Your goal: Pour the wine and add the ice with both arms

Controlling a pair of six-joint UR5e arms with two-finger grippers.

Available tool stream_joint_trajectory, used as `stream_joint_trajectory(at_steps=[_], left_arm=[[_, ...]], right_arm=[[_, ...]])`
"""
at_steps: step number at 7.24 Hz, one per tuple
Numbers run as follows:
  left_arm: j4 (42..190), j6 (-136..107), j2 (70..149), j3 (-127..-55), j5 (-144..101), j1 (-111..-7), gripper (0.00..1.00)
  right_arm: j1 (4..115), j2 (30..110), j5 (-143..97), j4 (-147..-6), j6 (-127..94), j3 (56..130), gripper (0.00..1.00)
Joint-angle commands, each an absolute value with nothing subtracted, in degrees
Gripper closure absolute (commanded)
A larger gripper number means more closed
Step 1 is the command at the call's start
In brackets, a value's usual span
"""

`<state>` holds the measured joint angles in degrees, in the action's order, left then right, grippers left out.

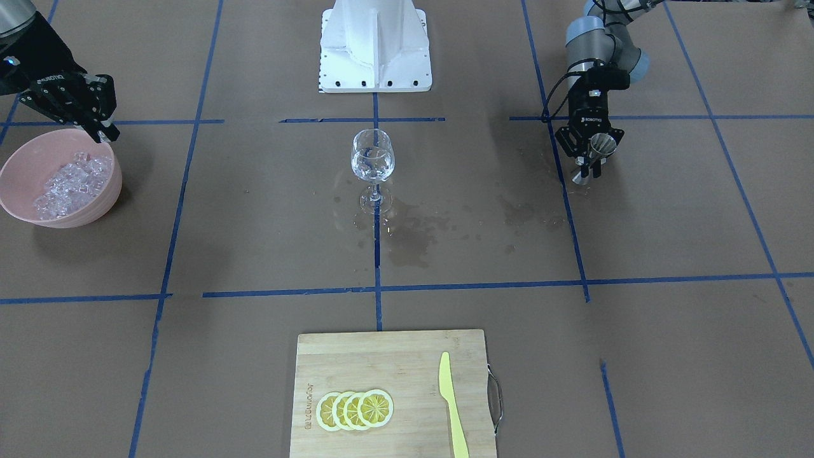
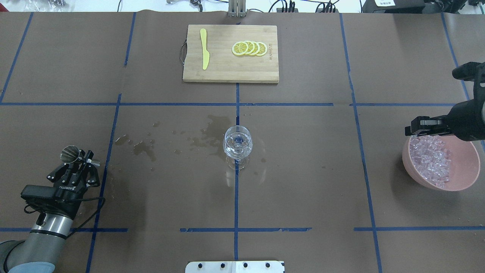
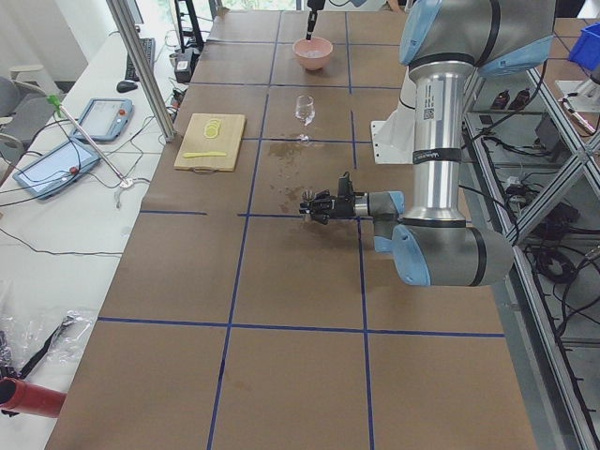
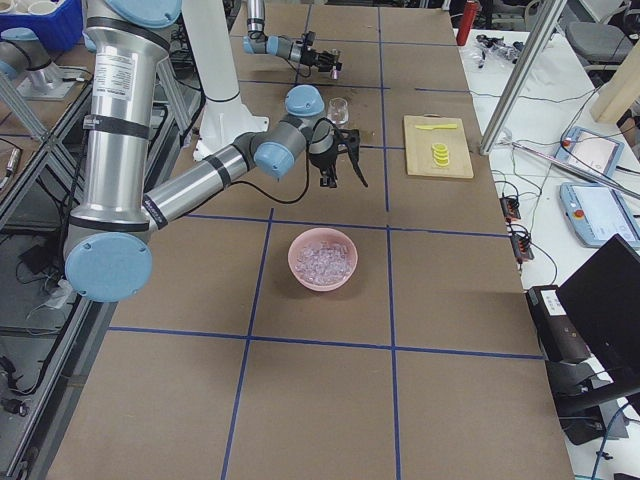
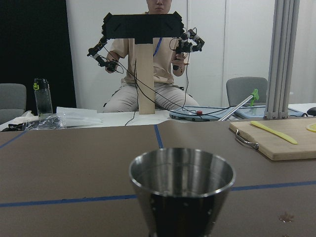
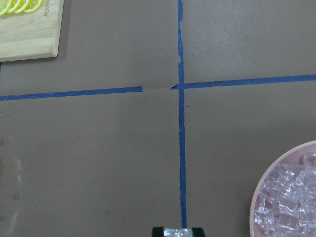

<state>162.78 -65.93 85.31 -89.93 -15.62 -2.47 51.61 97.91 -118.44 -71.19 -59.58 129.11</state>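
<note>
Exterior front-facing: left hand (image 1: 591,166) marked ROBOTIQ grips steel cup (image 1: 600,146).

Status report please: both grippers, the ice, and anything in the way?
Left gripper shut on steel cup. Right gripper shut, seemingly on ice cube, by pink bowl. Nothing stands between it and wine glass.

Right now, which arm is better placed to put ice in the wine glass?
Right. The right gripper is over the rim of the pink bowl beside the ice, a clear piece seemingly between its fingers. The left gripper is shut on a steel jigger.
</note>
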Motion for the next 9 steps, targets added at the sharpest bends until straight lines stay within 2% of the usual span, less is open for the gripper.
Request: stream_joint_trajectory(at_steps=[1, 9], left_arm=[[162.69, -69.25, 85.52, -89.74, -15.64, -1.59, 1.00], [162.60, -69.17, 85.61, -88.16, -15.91, -1.14, 1.00]], right_arm=[[51.33, 96.51, -118.39, -71.28, -59.59, 129.11, 1.00], [50.98, 95.54, -118.48, -71.28, -59.59, 129.72, 1.00]])
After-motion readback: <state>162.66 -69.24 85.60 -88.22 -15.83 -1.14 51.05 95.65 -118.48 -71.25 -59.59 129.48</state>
